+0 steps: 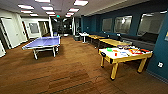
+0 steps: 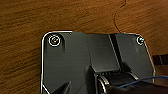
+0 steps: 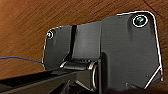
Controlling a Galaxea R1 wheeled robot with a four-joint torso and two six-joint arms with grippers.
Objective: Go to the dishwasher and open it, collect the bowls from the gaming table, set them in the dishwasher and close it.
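Grippers' state I cannot tell; both wrists hang over brown wood floor (image 2: 22,30). One gaming table (image 1: 117,58) stands ahead right, one green bowl (image 1: 109,49) on it, beyond one ping-pong table (image 1: 43,42)

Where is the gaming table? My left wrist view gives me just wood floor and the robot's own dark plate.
Observer: In the head view the gaming table, white-topped with yellow legs, stands ahead to the right, beside the dark teal wall.
Operator: Anything on it?
Observer: Yes. A bright green item, possibly a bowl, sits near its closer end, among other colourful things too blurred to name.
Operator: What else is ahead?
Observer: A blue table-tennis table stands ahead to the left.
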